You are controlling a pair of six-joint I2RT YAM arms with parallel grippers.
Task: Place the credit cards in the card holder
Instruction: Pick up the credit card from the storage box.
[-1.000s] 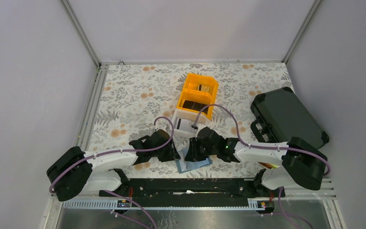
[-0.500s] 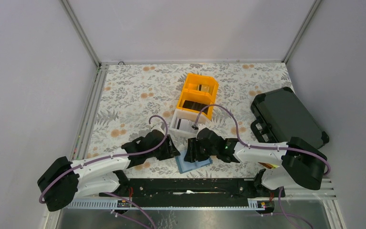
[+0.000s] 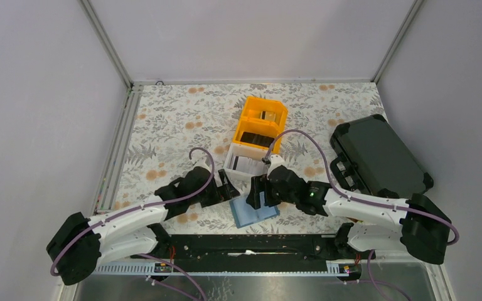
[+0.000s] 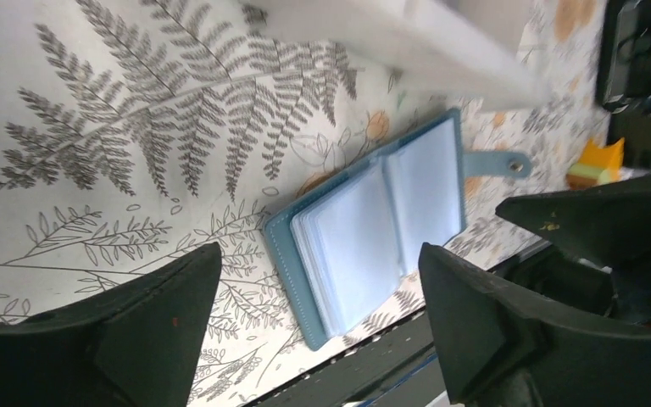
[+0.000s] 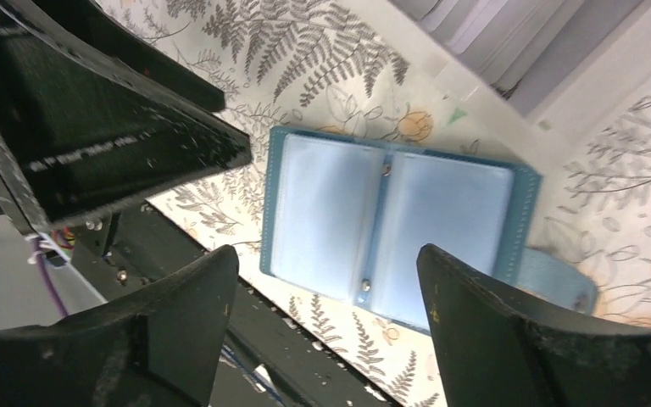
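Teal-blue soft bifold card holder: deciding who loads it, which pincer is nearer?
Right. The right pincer hangs open over the far edge of the teal-blue soft bifold card holder; the left pincer, also open, is off its far-left corner, above the floral tablecloth.

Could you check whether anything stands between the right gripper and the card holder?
Nothing visible does. The card holder lies open on the table straight ahead of the right gripper, its jaws open. The left gripper sits beside the holder's edge, not across it.
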